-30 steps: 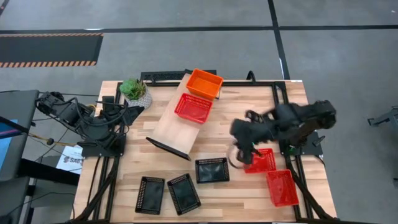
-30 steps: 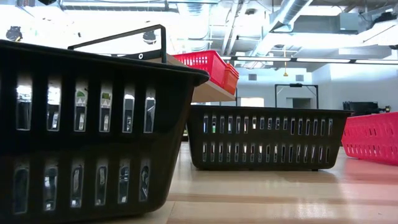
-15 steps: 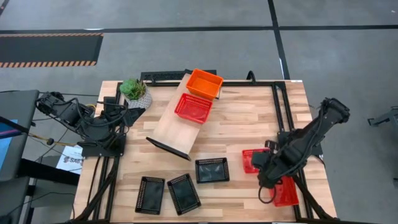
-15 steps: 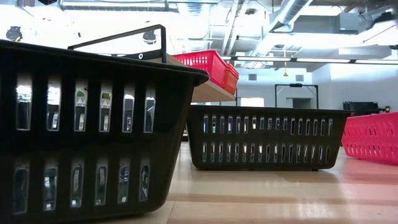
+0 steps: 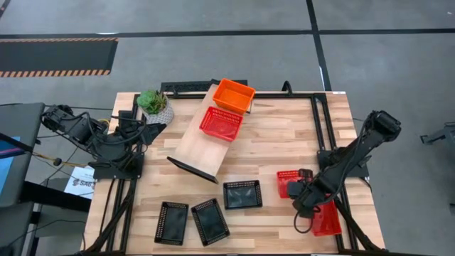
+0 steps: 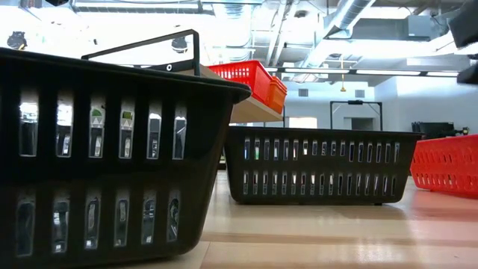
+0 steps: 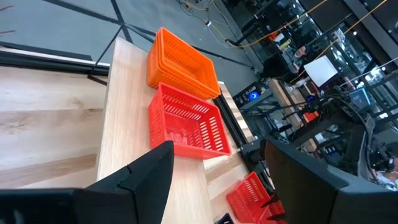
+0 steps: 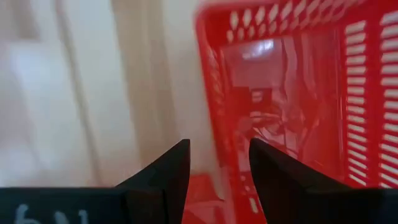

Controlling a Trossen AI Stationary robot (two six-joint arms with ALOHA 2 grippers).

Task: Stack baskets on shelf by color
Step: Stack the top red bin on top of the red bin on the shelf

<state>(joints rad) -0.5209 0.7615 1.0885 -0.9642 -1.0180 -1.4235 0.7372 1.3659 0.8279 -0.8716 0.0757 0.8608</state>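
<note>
The right claw hangs low between two red baskets on the counter, its fingers parted and gripping nothing. The nearer red basket lies just beside it, another on its other side. To grab well, it should straddle one wall squarely before closing. The shelf already carries orange and red baskets. The left claw waits open at the counter's left side.

My workplace is a robotics lab: exposed ceiling ducts and strip lights, a grey floor with hazard-striped tape, cluttered monitors and cables beyond my slatted wooden table.
</note>
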